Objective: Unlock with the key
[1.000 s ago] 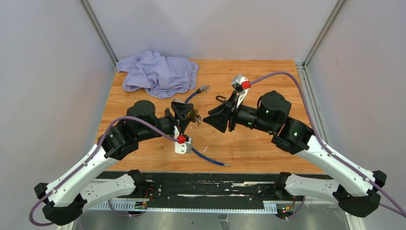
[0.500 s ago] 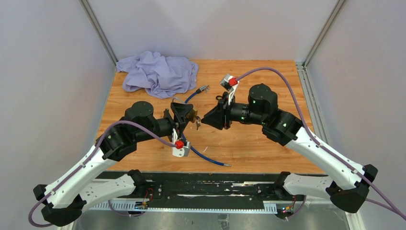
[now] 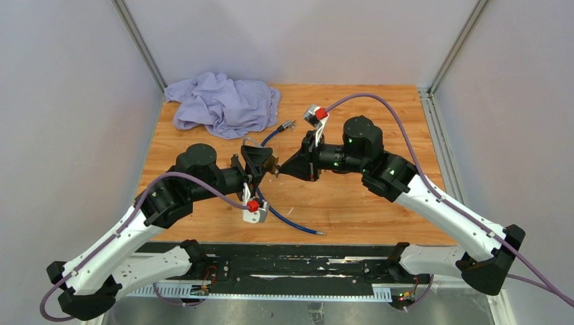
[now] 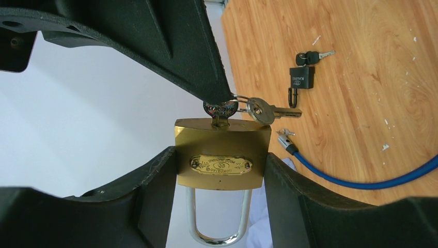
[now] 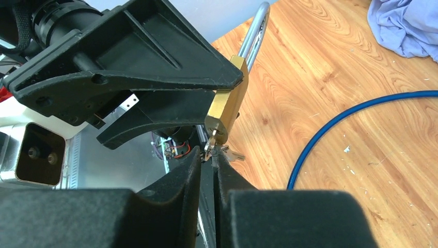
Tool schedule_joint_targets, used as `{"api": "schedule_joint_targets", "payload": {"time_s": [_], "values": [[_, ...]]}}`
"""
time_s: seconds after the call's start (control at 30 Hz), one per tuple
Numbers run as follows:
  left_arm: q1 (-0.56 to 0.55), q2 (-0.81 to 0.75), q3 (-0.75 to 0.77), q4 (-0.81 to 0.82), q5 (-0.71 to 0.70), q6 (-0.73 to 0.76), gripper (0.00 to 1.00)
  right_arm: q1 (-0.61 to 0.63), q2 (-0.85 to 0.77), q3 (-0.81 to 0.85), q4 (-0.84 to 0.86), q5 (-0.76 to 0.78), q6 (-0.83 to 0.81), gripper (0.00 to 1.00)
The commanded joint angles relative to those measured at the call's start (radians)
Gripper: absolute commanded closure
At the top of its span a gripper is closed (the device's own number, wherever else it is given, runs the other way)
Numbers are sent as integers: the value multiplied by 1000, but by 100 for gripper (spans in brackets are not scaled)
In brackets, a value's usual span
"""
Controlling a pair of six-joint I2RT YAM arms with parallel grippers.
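A brass padlock (image 4: 222, 155) with a steel shackle (image 4: 219, 235) is clamped by its sides in my left gripper (image 4: 219, 157), held above the table's middle (image 3: 271, 164). A key (image 4: 221, 109) is inserted in the keyhole, and a spare key (image 4: 263, 111) hangs from its ring. My right gripper (image 5: 209, 155) faces the left one tip to tip (image 3: 281, 169). Its fingers have narrowed to a thin gap and pinch the key's head (image 5: 210, 148). In the right wrist view the padlock (image 5: 227, 106) shows edge-on under the left gripper's fingers (image 5: 155, 67).
A blue cable (image 3: 291, 220) curves over the wooden table (image 3: 379, 203) below the grippers, its metal end (image 3: 288, 125) farther back. A crumpled purple cloth (image 3: 223, 101) lies at the back left. A small black padlock with keys (image 4: 301, 77) rests on the wood behind.
The right arm has swung left and its gripper has narrowed onto the key's head. The left gripper kept the padlock still.
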Motion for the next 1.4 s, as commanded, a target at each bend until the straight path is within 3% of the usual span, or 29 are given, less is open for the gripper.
{"api": "schedule_joint_targets", "payload": {"time_s": [0.0,0.13,0.57,0.93,1.07,1.2,1.37], "values": [[-7,-30,8,88,22,27,100,-7,-2,22,44,6,17,91],[-7,-30,9,90,34,35,100,-7,0,9,79,18,35,99],[-10,-43,-35,179,7,115,100,-9,32,-79,208,27,189,99],[-18,-146,-203,334,22,354,100,-78,9,-296,592,4,545,99],[-18,-167,-248,375,18,426,100,-92,6,-341,660,-10,608,99],[-18,-167,-227,319,-1,408,100,-96,-41,-317,531,-13,487,99],[-18,-159,-205,269,-26,391,100,-96,-136,-225,237,68,236,72]]}}
